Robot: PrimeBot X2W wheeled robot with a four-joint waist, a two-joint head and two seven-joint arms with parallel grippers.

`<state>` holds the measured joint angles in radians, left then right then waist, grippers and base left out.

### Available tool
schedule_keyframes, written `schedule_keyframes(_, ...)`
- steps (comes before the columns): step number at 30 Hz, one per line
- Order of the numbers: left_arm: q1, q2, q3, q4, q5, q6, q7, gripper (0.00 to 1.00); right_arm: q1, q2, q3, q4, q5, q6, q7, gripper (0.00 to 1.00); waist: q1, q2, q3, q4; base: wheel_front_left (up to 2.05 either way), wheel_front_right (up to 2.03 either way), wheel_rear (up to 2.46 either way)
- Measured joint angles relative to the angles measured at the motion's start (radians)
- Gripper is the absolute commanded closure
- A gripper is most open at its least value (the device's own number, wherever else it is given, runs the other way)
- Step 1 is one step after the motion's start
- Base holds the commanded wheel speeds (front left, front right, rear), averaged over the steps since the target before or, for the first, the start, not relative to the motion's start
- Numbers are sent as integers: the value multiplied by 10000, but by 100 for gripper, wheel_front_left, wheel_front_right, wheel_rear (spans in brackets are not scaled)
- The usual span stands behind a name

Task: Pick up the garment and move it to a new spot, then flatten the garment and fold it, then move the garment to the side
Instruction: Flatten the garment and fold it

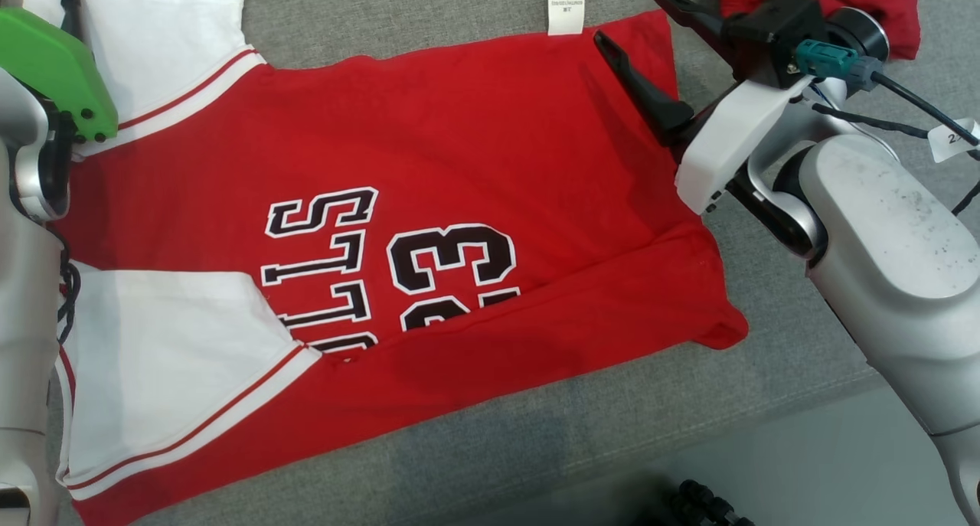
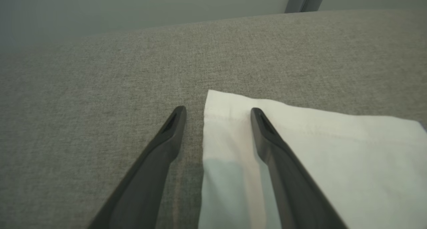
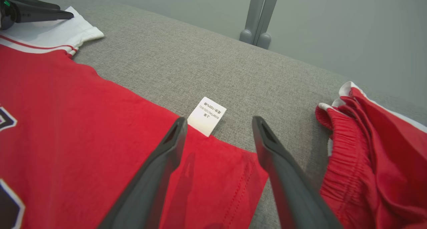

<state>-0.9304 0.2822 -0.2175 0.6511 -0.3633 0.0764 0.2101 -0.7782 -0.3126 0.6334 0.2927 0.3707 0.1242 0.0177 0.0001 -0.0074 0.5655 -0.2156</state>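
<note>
Both: left gripper (image 2: 217, 113), right gripper (image 3: 218, 122) spread, empty
Done: garment (image 1: 475, 151) flat; near edge seemingly folded
Remaining: far fold; move aside

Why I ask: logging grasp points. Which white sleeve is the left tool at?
The far sleeve, at the head view's top left: the left tool, open, straddles its edge. The other sleeve lies at the lower left, nearer the robot.

One jersey (image 1: 459, 143), one pair of red shorts (image 3: 377, 149), one label (image 1: 566, 9).
</note>
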Motion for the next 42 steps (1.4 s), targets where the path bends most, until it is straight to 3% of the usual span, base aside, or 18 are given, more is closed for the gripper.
schedule_keyframes(3, -121, 25, -35, 234, 8, 0, 0, 0, -29, -40, 36, -23, 27, 2, -13, 0, 0, 0, 34, -73, 0, 0, 0)
schedule_keyframes(4, -176, 8, -54, 288, 10, 0, 2, 7, -35, -71, 36, -23, 69, 2, -56, 0, 0, 0, 44, -83, 0, 0, 0)
schedule_keyframes(5, -224, -19, -71, 343, 10, -2, 0, 24, -42, -86, 36, -23, 90, 2, -82, 0, 0, 0, 51, -90, 0, 0, 0)
schedule_keyframes(6, -267, -44, -79, 416, 10, -12, -12, 50, -62, -96, 36, -23, 90, 2, -82, 0, 0, 0, 57, -96, 0, 0, 0)
schedule_keyframes(7, -319, -63, -88, 483, 10, -17, -17, 58, -94, -104, 36, -25, 98, 2, -84, 0, 0, 0, 64, -101, 0, 0, 0)
schedule_keyframes(9, -377, -77, -102, 535, 10, -48, -96, 98, -147, -115, 35, -25, 132, 2, -88, 0, 0, 0, 76, -106, 0, 0, 0)
schedule_keyframes(27, -934, -1070, -341, 460, -362, -957, -1229, 100, 104, -978, -497, 1051, 1001, 2, 56, 0, 0, 0, 24, 847, 0, 0, 0)
schedule_keyframes(37, -933, -1336, -393, 464, -560, -1294, -1511, 100, 293, -924, -648, 1822, 1392, 2, 362, 0, 0, 0, -118, 1475, 0, 0, 0)
schedule_keyframes(38, -932, -1348, -395, 470, -560, -1296, -1542, 100, 284, -892, -650, 1873, 1430, 2, 376, 3, 0, 0, -127, 1515, 0, 0, 0)
schedule_keyframes(40, -932, -1342, -389, 491, -564, -1306, -1597, 100, 272, -809, -648, 1944, 1524, 2, 426, 24, 0, 0, -151, 1565, 0, 0, 0)
schedule_keyframes(41, -931, -1342, -389, 504, -566, -1308, -1597, 100, 267, -767, -648, 1987, 1569, 2, 449, 29, 0, 0, -162, 1577, 0, 0, 0)
schedule_keyframes(42, -931, -1342, -387, 518, -579, -1346, -1599, 100, 263, -731, -646, 2029, 1618, 2, 449, 46, 0, 0, -171, 1588, 0, 0, 0)
